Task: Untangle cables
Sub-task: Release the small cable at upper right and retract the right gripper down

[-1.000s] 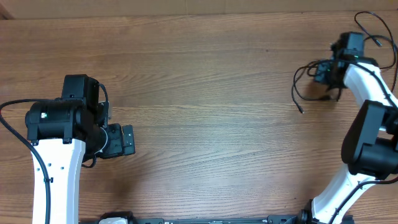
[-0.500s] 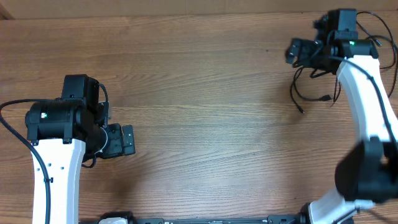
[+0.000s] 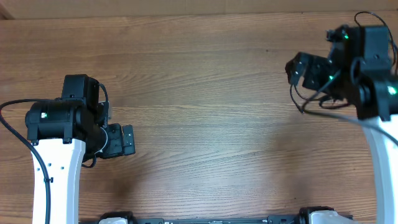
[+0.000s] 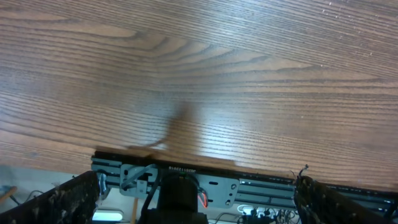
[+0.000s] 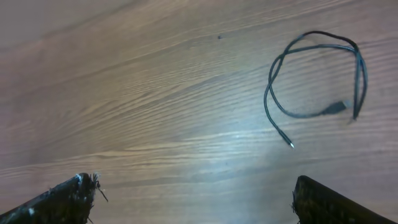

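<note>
My right claw (image 5: 193, 202) has lifted away and opened fully, holding nothing. The cable (image 5: 267, 99) it let go now lies beneath it on the worktop (image 5: 137, 106): 1 thin, glossy black cord in a loose loop crossing itself, small plug ends free. I judge it nearly untangled. My left claw (image 3: 126, 140) gapes wide, empty.

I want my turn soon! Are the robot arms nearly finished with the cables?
Looks close. One cable lies on the table in a loose loop that crosses itself. Nothing is in hand: the left gripper and right gripper are open and empty. To do: maybe straightening that loop.
</note>
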Robot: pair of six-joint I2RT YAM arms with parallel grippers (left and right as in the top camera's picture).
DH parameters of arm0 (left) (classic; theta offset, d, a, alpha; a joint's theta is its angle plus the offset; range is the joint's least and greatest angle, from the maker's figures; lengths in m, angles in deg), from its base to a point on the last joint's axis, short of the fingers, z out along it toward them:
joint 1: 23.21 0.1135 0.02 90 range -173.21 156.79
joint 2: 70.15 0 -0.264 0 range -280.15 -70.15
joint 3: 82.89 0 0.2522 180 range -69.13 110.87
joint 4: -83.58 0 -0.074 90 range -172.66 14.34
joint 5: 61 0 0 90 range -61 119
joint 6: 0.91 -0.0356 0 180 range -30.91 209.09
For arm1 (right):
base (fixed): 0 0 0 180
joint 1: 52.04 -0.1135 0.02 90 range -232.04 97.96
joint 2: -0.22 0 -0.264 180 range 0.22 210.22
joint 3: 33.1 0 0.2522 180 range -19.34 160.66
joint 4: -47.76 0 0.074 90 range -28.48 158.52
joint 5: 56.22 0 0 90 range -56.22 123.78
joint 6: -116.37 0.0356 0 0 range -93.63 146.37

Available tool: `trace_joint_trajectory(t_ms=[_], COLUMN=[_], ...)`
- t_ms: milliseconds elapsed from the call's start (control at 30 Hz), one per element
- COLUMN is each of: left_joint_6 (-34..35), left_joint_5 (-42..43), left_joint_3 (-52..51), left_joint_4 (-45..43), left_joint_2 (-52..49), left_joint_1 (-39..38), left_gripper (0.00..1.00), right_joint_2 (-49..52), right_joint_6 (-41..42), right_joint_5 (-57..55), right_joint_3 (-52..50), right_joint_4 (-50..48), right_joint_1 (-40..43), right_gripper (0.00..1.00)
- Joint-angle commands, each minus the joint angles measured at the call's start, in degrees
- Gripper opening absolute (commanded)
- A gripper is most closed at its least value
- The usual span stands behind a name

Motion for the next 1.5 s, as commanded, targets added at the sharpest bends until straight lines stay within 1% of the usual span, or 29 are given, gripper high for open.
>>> trace_joint_trajectory(t_ms=[0, 200, 400, 533, 700, 933, 1100, 1467], left_joint_6=[-1.29, -1.29, -1.29, -1.29, -1.29, -1.29, -1.29, -1.29], left_joint_5=[0.39, 0.39, 0.39, 0.39, 0.39, 0.39, 0.39, 0.39], left_joint_3=[0.7, 0.7, 0.7, 0.7, 0.7, 0.7, 0.7, 0.7], left_joint_4=[0.09, 0.09, 0.09, 0.09, 0.09, 0.09, 0.09, 0.09], left_joint_2=[-0.13, -0.13, -0.13, -0.13, -0.13, -0.13, -0.13, -0.13], left_joint_1=[0.55, 0.55, 0.55, 0.55, 0.55, 0.55, 0.55, 0.55], left_gripper=[0.99, 1.0, 1.0, 1.0, 1.0, 1.0, 1.0, 0.99], right_joint_2=[-5.22, -16.37, -30.91, -39.3, -46.77, -48.22, -48.17, -48.17], right_joint_6=[1.95, 2.14, 4.04, 4.04, 4.02, 4.5, 4.48, 4.48], right_joint_5=[-0.42, -0.42, -0.44, -1.25, -5.38, -5.9, -3.37, -3.41], right_joint_3=[-1.97, -11.93, -22.91, -25.29, -25.31, -25.31, -25.31, -25.31], right_joint_4=[1.4, 1.27, -1.66, -3.3, -1.05, 4.85, 4.85, 4.85], right_joint_1=[-0.17, -0.17, -0.17, -0.17, -0.17, -0.17, -0.17, -0.17], right_gripper=[1.0, 1.0, 1.0, 1.0, 1.0, 1.0, 1.0, 1.0])
